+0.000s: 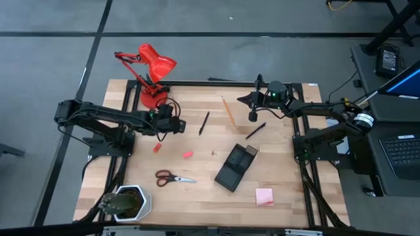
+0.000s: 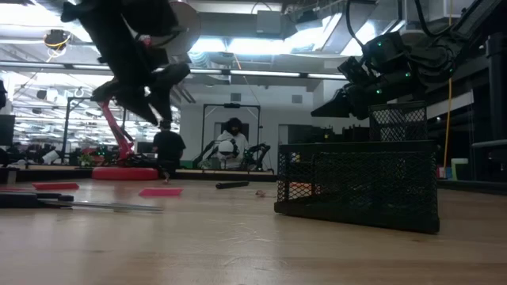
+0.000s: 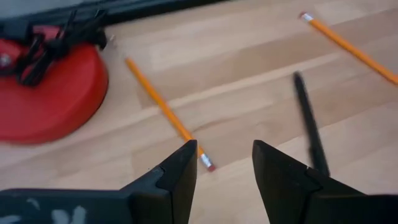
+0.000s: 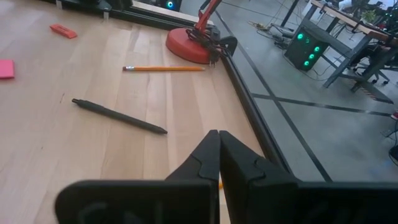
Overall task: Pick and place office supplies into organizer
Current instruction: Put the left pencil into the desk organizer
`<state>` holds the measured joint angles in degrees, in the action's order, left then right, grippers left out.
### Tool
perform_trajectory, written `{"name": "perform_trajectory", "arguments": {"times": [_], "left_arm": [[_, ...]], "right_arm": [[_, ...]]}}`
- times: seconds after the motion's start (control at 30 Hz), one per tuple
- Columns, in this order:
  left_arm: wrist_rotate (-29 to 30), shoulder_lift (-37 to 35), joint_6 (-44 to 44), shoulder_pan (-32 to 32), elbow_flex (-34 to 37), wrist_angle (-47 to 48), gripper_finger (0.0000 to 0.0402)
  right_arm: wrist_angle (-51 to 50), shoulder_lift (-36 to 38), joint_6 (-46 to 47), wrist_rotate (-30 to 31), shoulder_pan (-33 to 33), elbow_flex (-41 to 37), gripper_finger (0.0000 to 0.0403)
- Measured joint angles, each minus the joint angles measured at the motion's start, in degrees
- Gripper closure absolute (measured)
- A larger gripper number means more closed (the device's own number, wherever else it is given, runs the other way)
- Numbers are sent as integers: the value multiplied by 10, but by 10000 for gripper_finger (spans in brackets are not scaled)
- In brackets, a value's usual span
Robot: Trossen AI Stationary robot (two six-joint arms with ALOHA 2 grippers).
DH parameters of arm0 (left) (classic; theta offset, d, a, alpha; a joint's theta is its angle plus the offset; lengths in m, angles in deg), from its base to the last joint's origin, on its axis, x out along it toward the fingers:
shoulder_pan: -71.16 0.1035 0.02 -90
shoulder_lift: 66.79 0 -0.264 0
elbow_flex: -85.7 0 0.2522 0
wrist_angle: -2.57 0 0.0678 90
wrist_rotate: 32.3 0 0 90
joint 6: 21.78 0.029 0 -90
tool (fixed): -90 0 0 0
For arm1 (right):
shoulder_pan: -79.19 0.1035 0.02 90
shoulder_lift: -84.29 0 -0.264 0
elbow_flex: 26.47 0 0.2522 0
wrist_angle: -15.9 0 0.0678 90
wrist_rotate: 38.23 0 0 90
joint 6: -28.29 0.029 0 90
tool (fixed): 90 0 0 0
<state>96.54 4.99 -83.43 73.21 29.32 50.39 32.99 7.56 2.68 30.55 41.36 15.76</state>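
Note:
My left gripper [image 3: 224,165] is open and empty above the table, next to the red lamp; it also shows in the high view [image 1: 176,124]. An orange pencil [image 3: 163,111] lies on the wood below it, its eraser end near the fingertips. A black pen [image 3: 309,124] and a second pencil [image 3: 348,46] lie beyond. My right gripper [image 4: 219,144] is shut and empty, raised near the far edge [image 1: 252,113]. The black organizer [image 1: 236,167] lies right of centre, with the pink sticky pad [image 1: 264,196], red scissors [image 1: 174,177] and two eraser pieces [image 1: 187,155] around it.
The red desk lamp [image 1: 151,72] stands at the far left, its base [image 3: 50,93] close to my left gripper. A potted plant [image 1: 128,202] stands at the near left corner. A second pen [image 1: 256,130] lies near my right gripper. People show in the room behind.

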Motion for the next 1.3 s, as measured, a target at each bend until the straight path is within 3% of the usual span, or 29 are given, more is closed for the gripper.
{"name": "perform_trajectory", "arguments": {"times": [0.23,0.4,0.6,0.8,1.3], "left_arm": [[-11,57,-51,28,0,-17,252],[-51,109,-33,82,0,-46,252],[-55,161,-31,120,0,-88,252],[-72,201,-28,138,0,-137,252],[-70,257,-26,142,-3,-122,252]], "right_arm": [[-1,0,0,0,0,0,391],[1,0,0,0,0,0,391],[2,0,0,0,0,0,391],[2,0,0,1,0,0,391],[1,0,0,1,0,0,391]]}}
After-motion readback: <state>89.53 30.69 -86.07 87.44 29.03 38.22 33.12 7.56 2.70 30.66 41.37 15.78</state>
